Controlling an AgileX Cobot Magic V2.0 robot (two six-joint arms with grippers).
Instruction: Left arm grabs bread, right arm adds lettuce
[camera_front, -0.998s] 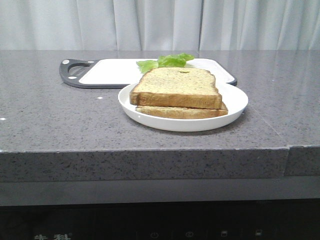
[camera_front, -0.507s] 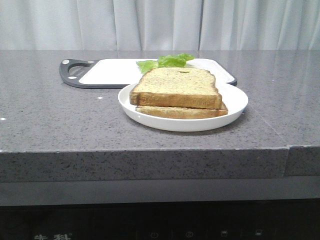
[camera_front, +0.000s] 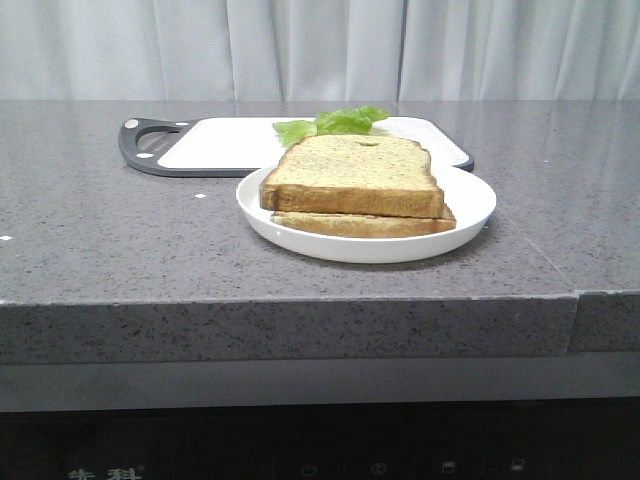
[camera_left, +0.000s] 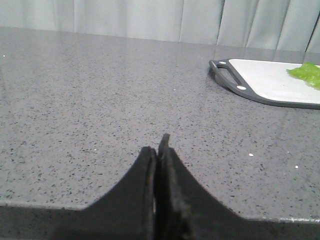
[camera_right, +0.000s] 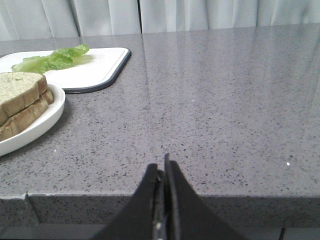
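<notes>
your bread (camera_front: 352, 173) stacked on a thinner slice (camera_front: 365, 224) in the white plate (camera_front: 470, 215), lettuce (camera_front: 335, 123) behind on the cutting board (camera_front: 225, 145), your left gripper (camera_left: 159, 150) and right gripper (camera_right: 162, 172) both closed, empty, at the counter's near edge

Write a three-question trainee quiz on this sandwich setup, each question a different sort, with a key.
1. True or false: the lettuce lies on the white plate.
2. Multiple choice: the bread rests on
A) the cutting board
B) a thinner slice
C) the bare counter
3. Fill in: the left hand and the right hand are both ____, holding nothing.

Key: 1 false, it lies on the cutting board; 2 B; 3 shut.
</notes>
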